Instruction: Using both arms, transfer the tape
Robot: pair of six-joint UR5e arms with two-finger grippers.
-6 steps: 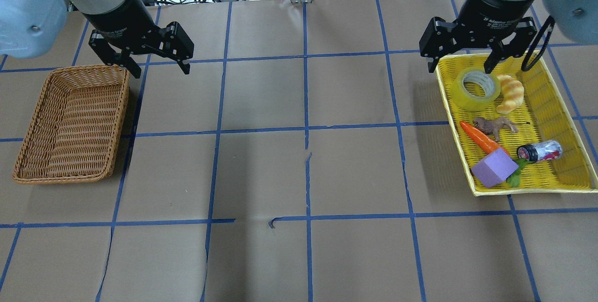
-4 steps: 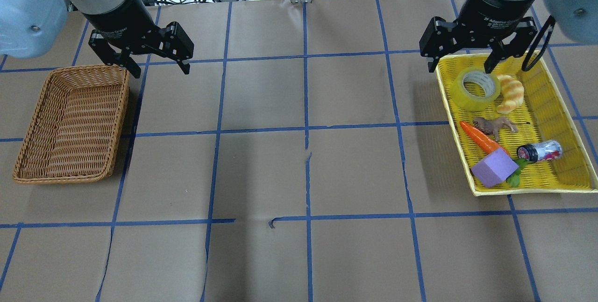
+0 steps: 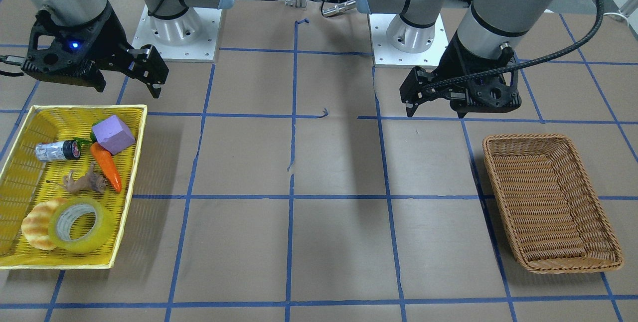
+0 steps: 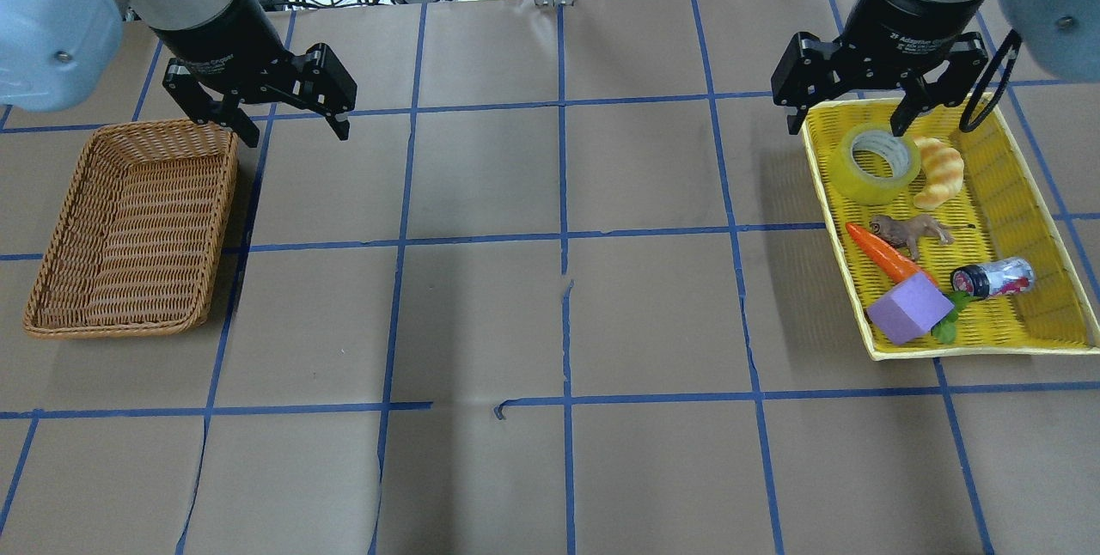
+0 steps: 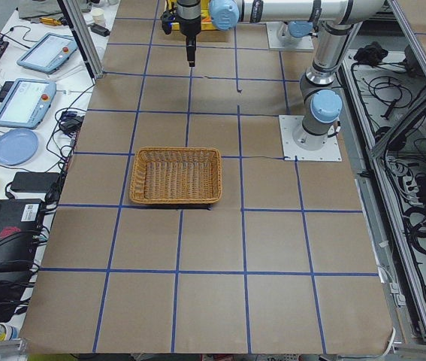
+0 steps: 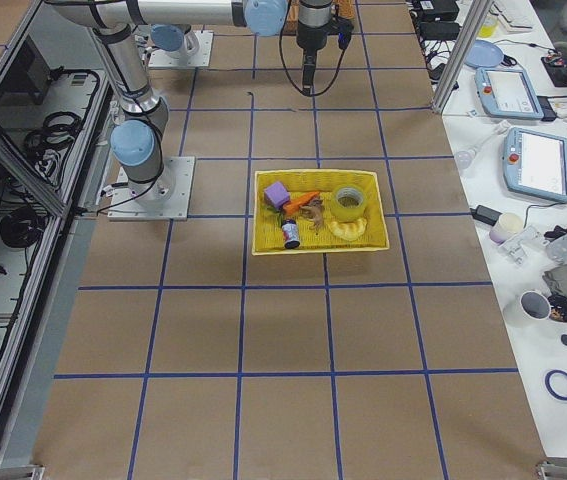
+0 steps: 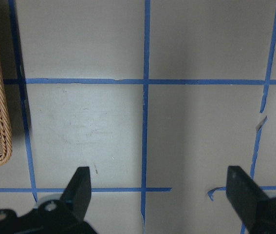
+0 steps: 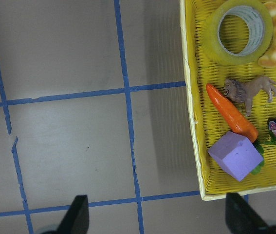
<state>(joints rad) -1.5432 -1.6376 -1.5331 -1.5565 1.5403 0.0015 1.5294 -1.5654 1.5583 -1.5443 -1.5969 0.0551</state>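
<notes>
The tape (image 4: pixel 874 164), a translucent yellow roll with a pale core, lies flat in the far end of the yellow tray (image 4: pixel 971 350), touching a croissant (image 4: pixel 938 171). It also shows in the front view (image 3: pixel 79 225) and the right wrist view (image 8: pixel 237 34). My right gripper (image 4: pixel 846 127) is open and empty. It hangs above the tray's left edge. My left gripper (image 4: pixel 296 134) is open and empty above the paper, by the right side of the wicker basket (image 4: pixel 219 220).
The tray also holds a toy lion (image 4: pixel 909 230), a carrot (image 4: pixel 885 254), a purple block (image 4: pixel 909 307) and a small bottle (image 4: pixel 993 277). The wicker basket holds nothing. Brown paper with a blue tape grid covers the table (image 4: pixel 559 323).
</notes>
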